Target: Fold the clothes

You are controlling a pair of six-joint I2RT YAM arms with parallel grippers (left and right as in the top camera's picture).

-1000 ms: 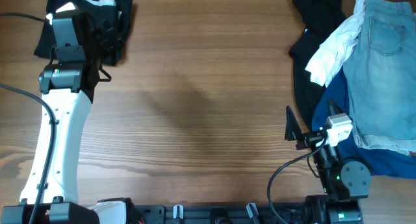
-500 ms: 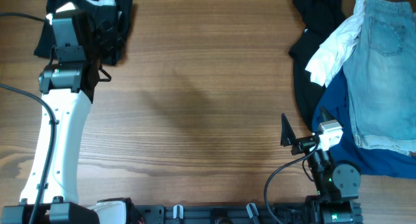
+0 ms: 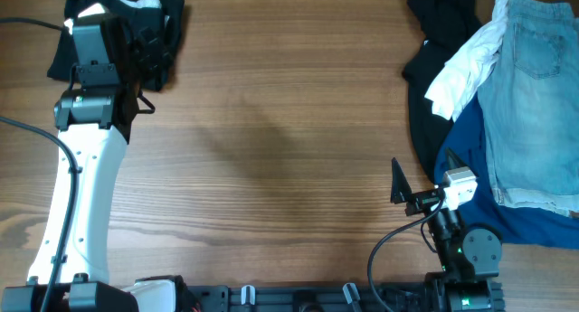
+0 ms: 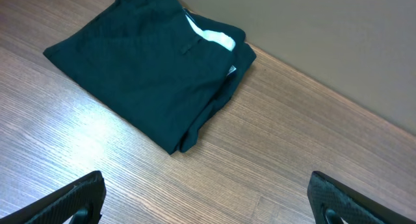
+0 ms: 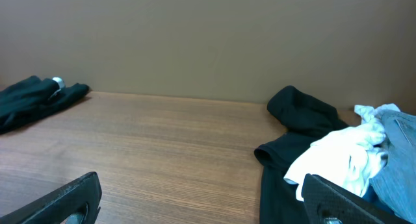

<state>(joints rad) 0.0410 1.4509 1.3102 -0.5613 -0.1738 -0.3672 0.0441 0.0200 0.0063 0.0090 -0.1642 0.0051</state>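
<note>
Position of right gripper (image 5: pixel 201 185) differs: slightly leftward and nearer the table (image 3: pixel 289 122) front edge than a second ago, jaws apart, empty. Left gripper (image 4: pixel 205 185) unchanged, jaws apart, at folded black garment (image 4: pixel 143 74). Remaining clothes (image 3: pixel 525 104) heaped far right.

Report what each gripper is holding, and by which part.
Nothing is held. The left gripper stands open, clear of the folded black garment; the right gripper stands open over the table.
</note>
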